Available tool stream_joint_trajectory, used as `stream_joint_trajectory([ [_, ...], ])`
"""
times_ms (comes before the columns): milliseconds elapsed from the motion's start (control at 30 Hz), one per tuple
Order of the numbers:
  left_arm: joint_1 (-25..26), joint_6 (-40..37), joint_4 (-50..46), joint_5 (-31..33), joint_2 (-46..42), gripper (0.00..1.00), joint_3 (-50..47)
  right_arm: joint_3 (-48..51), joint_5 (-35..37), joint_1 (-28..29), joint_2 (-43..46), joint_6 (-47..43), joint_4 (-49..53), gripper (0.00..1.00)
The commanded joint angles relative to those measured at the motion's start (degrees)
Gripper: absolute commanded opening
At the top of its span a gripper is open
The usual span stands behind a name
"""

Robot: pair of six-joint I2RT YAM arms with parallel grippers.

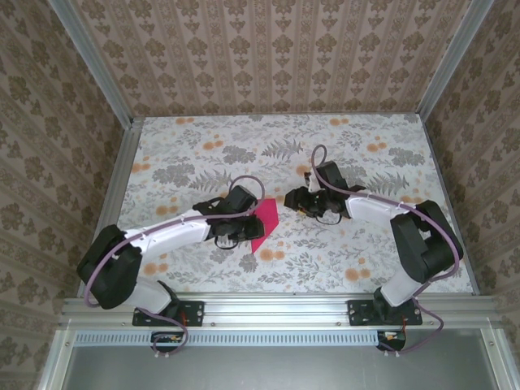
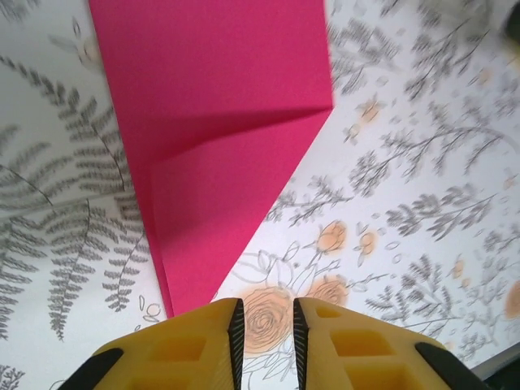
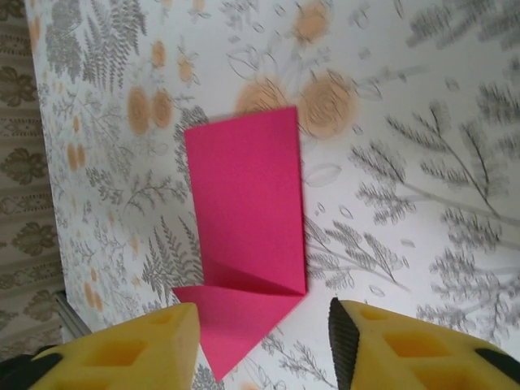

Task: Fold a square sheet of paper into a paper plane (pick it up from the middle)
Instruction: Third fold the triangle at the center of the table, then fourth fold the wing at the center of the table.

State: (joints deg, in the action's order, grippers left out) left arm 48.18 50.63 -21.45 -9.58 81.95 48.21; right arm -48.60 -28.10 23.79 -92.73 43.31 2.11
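The magenta-red sheet of paper point(image 1: 266, 218) lies flat on the flowered table, folded into a long band with one end turned over into a slanted, pointed flap. My left gripper point(image 1: 243, 233) sits at its left edge. In the left wrist view the paper point(image 2: 219, 122) stretches away from the gripper point(image 2: 266, 313), whose yellow fingers point(image 2: 203, 341) stand a little apart with only tablecloth between them. My right gripper point(image 1: 292, 199) hovers just right of the paper. In its wrist view the jaws point(image 3: 262, 313) are about half open over the pointed end of the paper point(image 3: 244, 203), gripping nothing.
The flowered tablecloth point(image 1: 366, 154) spreads around the paper. Aluminium frame posts point(image 1: 122, 171) and patterned walls close in the left, right and far sides. Both arm bases are bolted to the near rail point(image 1: 276, 307).
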Motion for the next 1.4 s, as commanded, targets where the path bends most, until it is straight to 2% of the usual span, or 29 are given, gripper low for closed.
stream_joint_trajectory([
  [0, -0.94, -1.43, -1.12, 3.32, -0.61, 0.25, 0.37, 3.02, -2.74, 0.54, 1.05, 3.44, -4.94, 0.53],
  [167, -2.23, -1.23, 1.64, 2.98, 1.6, 0.15, 0.35, 3.86, -4.89, 1.8, -1.53, 6.04, -8.53, 0.55],
  [433, -3.57, -1.7, 3.42, 1.03, 7.05, 0.08, 2.55, 2.72, -5.49, 4.39, -5.5, 8.15, -10.11, 0.54],
  [800, -5.12, 1.42, 3.83, 2.74, 11.53, 0.04, 0.89, 1.17, -3.33, 6.74, -7.29, 8.02, -7.25, 0.51],
  [1033, -5.12, 1.74, 3.65, 3.08, 11.66, 0.04, 0.8, -0.76, -2.67, 7.5, -9.28, 8.63, -5.04, 0.47],
  [1367, -5.29, 2.63, 3.72, 3.62, 11.12, 0.05, -0.31, -2.07, -0.19, 7.76, -10.18, 9.03, -2.11, 0.47],
])
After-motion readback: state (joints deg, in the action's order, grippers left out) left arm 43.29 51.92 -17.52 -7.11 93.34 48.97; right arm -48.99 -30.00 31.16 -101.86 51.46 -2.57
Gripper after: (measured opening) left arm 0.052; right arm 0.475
